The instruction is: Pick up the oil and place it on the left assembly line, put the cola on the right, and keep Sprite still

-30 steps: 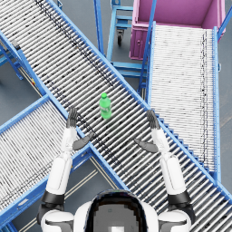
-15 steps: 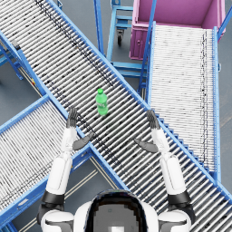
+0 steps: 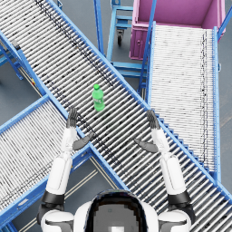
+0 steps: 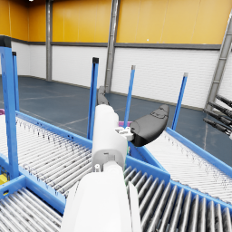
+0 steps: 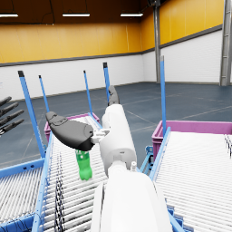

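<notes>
A green Sprite bottle [image 3: 98,97] stands upright on the long diagonal roller conveyor [image 3: 136,122], a little ahead of and between my hands. The right wrist view shows the same bottle [image 5: 83,165] just past the thumb. My left hand [image 3: 74,131] hovers open over the conveyor's near edge, fingers spread, holding nothing; in the left wrist view this left hand [image 4: 145,127] is also empty. My right hand [image 3: 149,133] is open above the rollers to the right of the bottle, and the right hand [image 5: 72,131] is empty in its own view. No oil or cola is in view.
A lower roller line [image 3: 27,145] lies at my left and another roller line [image 3: 181,81] runs at my right, ending at a pink bin [image 3: 181,18]. Blue frame rails and upright posts [image 4: 93,97] border the conveyors.
The Sprite bottle has travelled up and to the left along the diagonal conveyor, away from me. Both hands have kept their places.
</notes>
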You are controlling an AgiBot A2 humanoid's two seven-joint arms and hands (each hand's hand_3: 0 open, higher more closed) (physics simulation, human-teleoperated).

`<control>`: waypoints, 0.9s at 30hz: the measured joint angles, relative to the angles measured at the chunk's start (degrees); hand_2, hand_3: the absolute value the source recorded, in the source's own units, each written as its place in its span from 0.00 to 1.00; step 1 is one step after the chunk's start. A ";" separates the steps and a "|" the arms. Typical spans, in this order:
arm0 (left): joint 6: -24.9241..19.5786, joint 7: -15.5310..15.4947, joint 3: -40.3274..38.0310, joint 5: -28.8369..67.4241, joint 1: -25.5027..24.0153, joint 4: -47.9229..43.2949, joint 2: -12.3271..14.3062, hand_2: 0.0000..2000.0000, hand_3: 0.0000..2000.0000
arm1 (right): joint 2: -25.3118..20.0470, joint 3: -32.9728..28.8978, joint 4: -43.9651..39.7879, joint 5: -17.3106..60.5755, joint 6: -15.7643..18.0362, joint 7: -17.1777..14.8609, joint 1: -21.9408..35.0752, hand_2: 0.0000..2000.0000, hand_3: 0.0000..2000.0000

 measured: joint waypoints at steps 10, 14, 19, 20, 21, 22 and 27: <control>0.00 0.00 0.00 0.00 0.00 0.00 0.00 0.00 0.00 | 0.00 0.00 0.00 0.00 0.00 0.00 0.00 0.00 0.00; 0.00 0.00 0.00 0.00 0.00 0.00 0.00 0.00 0.00 | 0.00 0.00 0.00 0.00 0.00 0.00 0.00 0.00 0.00; 0.00 0.00 0.00 0.00 0.00 0.00 0.00 0.00 0.00 | 0.00 0.00 0.00 0.00 0.00 0.00 0.00 0.00 0.00; 0.00 0.00 0.00 0.00 0.00 0.00 0.00 0.00 0.00 | 0.00 0.00 0.00 0.00 0.00 0.00 0.00 0.00 0.00; 0.00 0.00 0.00 0.00 0.00 0.00 0.00 0.00 0.00 | 0.00 0.00 0.00 0.00 0.00 0.00 0.00 0.00 0.00; 0.00 0.00 0.00 0.00 0.00 0.00 0.00 0.00 0.00 | 0.00 0.00 0.00 0.00 0.00 0.00 0.00 0.00 0.00; 0.00 0.00 0.00 0.00 0.00 0.00 0.00 0.00 0.00 | 0.00 0.00 0.00 0.00 0.00 0.00 0.00 0.00 0.00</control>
